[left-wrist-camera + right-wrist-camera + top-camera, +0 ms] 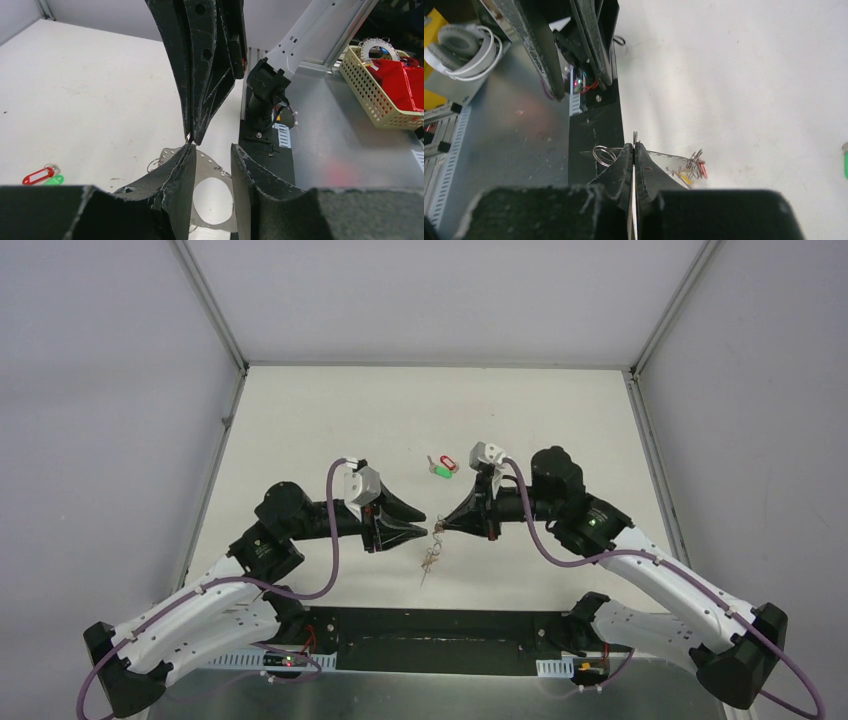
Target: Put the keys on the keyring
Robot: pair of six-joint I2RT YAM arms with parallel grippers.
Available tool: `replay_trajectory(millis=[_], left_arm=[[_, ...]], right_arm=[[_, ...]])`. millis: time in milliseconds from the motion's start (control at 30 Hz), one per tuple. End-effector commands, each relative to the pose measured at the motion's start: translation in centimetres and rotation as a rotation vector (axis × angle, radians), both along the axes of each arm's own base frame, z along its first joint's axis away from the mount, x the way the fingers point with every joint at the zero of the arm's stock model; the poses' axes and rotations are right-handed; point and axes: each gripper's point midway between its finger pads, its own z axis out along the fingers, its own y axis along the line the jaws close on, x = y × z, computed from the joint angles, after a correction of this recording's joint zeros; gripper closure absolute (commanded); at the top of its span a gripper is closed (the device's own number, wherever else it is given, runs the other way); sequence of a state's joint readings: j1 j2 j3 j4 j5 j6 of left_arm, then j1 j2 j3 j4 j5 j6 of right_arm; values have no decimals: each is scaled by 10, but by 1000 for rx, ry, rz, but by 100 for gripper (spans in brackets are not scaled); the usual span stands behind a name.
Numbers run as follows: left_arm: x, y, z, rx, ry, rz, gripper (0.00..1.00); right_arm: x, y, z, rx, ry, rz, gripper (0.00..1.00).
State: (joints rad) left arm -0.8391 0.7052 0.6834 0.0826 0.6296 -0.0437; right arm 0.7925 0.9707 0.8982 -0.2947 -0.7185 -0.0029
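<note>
I'm looking down on a white desk (300, 440) boxed in by pale grey walls, with both arms reaching in toward the middle. On the left, the left pincer (423, 525) is standing at a moderate gap. Its fingers are apart with nothing that I can see caught between them. I'm reading that as lining up to take or steady the hoop.

Just past its tips, the keyring (206, 164) is hanging above the desk. It is one flat grey hoop, its top edge going up into the other arm's tips, so its opening is facing the left arm. A bunch of keys (694, 167) is gathering at its side, showing a red and a yellow tag. I'm not managing to count them, nor to tell whether they are already on the hoop.

Farther back on the desk, two loose keys are lying close together: the red-tagged key (447, 462) and the green-tagged key (437, 472). I'm judging these to be waiting for threading.

On the right, the right pincer (446, 524) is clamping fully closed on the keyring's edge, holding it up as a steady target.
</note>
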Motion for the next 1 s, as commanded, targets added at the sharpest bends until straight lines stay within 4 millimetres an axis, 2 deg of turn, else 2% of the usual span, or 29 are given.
replay_trajectory(millis=[0, 200, 433, 967], left_arm=[[-5, 6, 22, -111, -68, 13, 67], [-13, 8, 27, -159, -98, -16, 67], [-13, 9, 28, -176, -114, -14, 67], [3, -9, 36, -200, -80, -13, 67]], right_arm=[[-1, 10, 74, 333, -176, 11, 100], [-12, 9, 83, 407, -216, 65, 100], [-17, 8, 89, 476, -239, 79, 100], [-21, 11, 90, 490, -222, 117, 100]])
